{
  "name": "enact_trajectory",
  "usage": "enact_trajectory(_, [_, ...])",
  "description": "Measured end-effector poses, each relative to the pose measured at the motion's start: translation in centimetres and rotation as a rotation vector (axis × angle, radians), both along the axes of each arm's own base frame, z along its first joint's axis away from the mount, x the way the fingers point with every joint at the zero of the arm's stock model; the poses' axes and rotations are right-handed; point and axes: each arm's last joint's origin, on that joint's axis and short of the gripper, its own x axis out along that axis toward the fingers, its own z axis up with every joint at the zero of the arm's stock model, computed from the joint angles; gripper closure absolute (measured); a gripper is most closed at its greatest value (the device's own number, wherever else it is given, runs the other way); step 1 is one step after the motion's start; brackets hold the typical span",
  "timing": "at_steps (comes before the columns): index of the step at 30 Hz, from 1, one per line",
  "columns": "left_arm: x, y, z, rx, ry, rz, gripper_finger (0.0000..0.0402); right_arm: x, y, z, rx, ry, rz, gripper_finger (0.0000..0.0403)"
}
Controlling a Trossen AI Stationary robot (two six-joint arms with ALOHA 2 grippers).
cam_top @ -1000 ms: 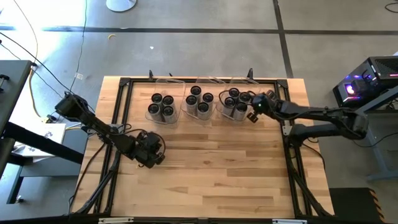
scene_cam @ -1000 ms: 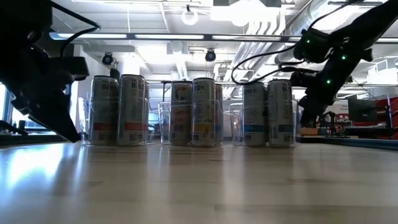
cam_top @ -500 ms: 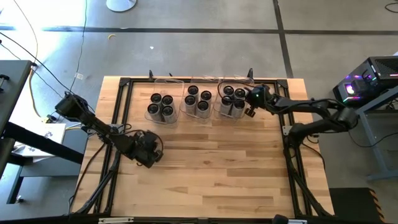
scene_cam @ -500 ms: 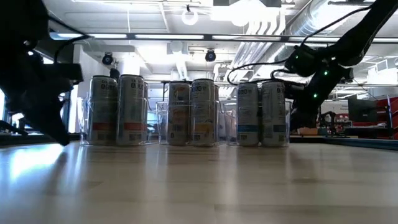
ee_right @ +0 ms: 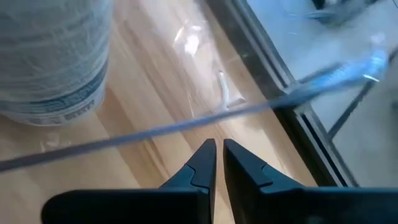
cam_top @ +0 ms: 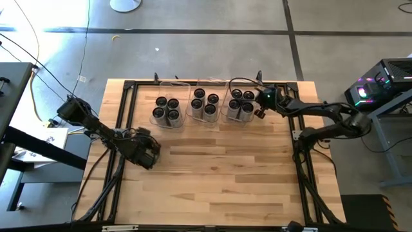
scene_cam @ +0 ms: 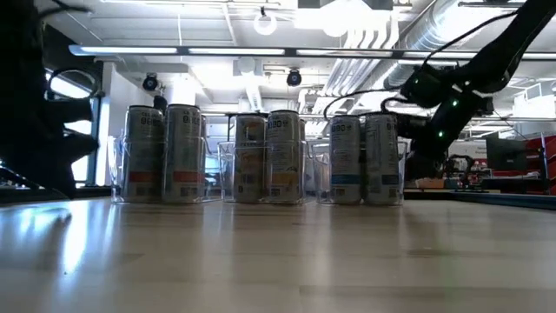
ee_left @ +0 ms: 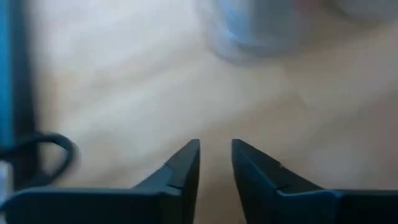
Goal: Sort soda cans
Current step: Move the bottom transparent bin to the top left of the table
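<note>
1. I see the soda cans (cam_top: pixel 205 105) in three groups at the far side of the surface (cam_top: pixel 219 174), four cans per group, all upright.
2. Each group sits in its own clear bin: left bin (cam_top: pixel 167 111), middle bin (cam_top: pixel 206 106), right bin (cam_top: pixel 241 105). The bins stand in a row, just beside each other.
3. In the low view the cans (scene_cam: pixel 269 156) show coloured labels through the bin walls.
4. Right gripper (cam_top: pixel 259 112) is at the right bin's right wall, just beside it. Its wrist view shows the jaws nearly together, nothing between them, a can (ee_right: pixel 53 59) close ahead behind the clear wall.
5. Left gripper (cam_top: pixel 152 152) is low over bare wood, near the left side, well apart from the bins. Jaws slightly parted, holding nothing.
</note>
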Motion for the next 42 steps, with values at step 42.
enact_trajectory(42, [-0.3, 3.4, -0.6, 0.255, -0.16, 0.051, 0.033, -0.7, 12.3, 6.7, 0.149, -0.521, -0.054, 0.038])
